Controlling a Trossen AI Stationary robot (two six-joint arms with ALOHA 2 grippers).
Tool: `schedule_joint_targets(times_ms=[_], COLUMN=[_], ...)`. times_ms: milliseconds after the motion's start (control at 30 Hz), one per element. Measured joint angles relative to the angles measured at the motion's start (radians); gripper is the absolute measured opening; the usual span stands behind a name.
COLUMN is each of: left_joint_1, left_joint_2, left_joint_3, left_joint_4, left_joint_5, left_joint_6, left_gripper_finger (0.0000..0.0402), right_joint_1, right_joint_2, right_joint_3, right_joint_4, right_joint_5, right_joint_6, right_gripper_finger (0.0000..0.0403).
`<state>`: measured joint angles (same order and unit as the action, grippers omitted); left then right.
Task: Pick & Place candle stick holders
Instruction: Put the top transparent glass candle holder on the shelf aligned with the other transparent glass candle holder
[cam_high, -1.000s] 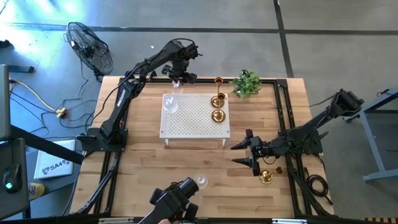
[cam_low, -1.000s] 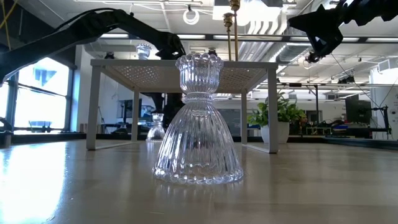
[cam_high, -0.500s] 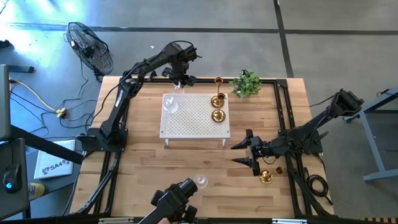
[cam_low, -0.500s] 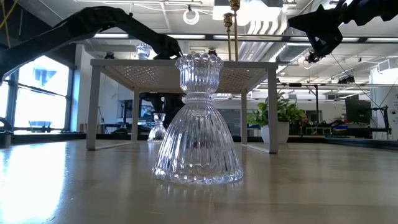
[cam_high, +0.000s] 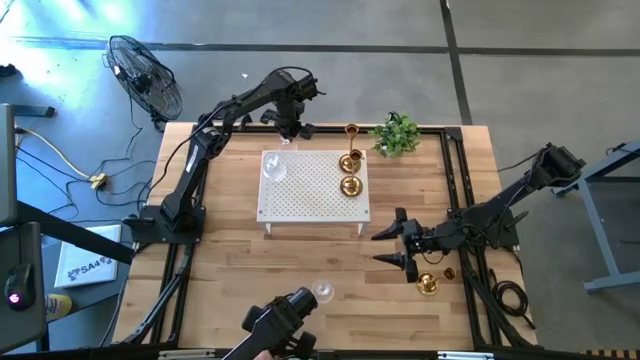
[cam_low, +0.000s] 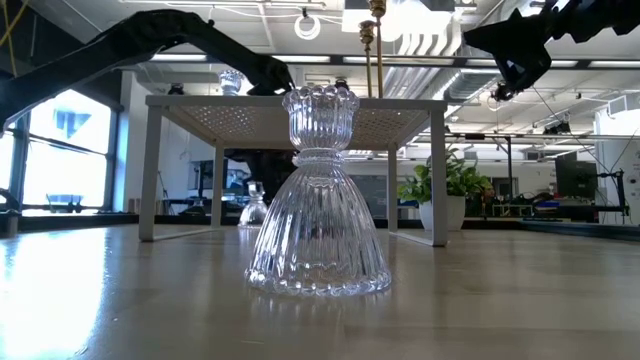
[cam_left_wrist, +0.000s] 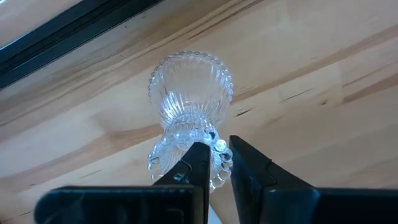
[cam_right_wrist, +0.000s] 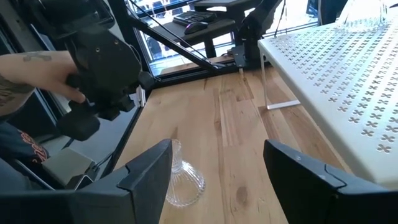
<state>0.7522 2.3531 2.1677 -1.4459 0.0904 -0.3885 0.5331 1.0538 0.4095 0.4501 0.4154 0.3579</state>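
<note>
Your light wooden plank table (cam_high: 230, 250) and what sits on it.

On it you have a white perforated platform on legs (cam_high: 312, 190) near the middle, a small green leafy plant (cam_high: 397, 133) at the far edge, a ribbed clear glass candle holder (cam_high: 323, 292) near the front edge, another clear glass holder (cam_left_wrist: 189, 102) at the far edge, and a shiny gold holder (cam_high: 428, 285) toward the front right.
</note>
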Motion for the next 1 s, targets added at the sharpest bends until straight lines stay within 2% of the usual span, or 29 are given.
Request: schedule_joint_targets(times_ms=[367,667,833,1000], left_joint_1=[0.000,-0.026,-0.049,-0.062], left_joint_2=[0.001,0.012,0.014,0.011], left_joint_3=[0.001,0.105,0.174,0.183], left_joint_4=[-0.051,-0.120,-0.110,-0.120], left_joint_5=[0.000,-0.006,0.034,0.069], left_joint_6=[0.034,0.097,0.105,0.107], left_gripper_finger=[0.0031,0.0031,0.0017,0.0017], right_joint_1=[0.000,0.000,0.000,0.000], right_joint_2=[0.000,0.000,0.000,0.000], right_joint_3=[0.000,0.000,0.000,0.000], right_joint_4=[0.000,-0.003,-0.005,-0.005], right_joint_5=[-0.003,-0.003,-0.002,-0.003], right_joint_6=[0.000,-0.004,-0.018,-0.022], right_gripper_finger=[0.0246,0.0246,0.0246,0.0246])
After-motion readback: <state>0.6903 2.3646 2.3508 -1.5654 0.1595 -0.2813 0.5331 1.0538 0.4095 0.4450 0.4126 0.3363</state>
